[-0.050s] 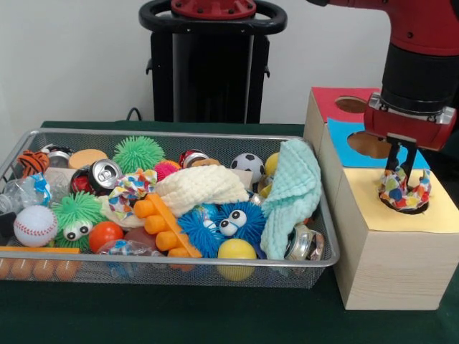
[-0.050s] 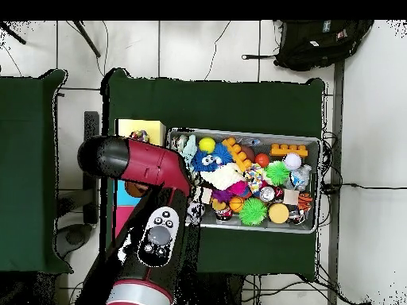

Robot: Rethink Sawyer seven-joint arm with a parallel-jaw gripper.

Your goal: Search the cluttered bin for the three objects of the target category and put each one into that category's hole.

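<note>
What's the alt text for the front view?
The gripper holds a multicolored patterned cloth at the hole in the yellow section of the wooden box. Beside it, a wire bin is crammed with balls, cans, cloths and toys.

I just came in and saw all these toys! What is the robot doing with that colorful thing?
The red robot arm's gripper is holding a colorful patterned cloth right in the hole of the yellow section of the wooden box. It looks like it is dropping it in. Beside it, the wire bin is full of balls, cans, cloths and fuzzy toys waiting to be sorted.
</note>
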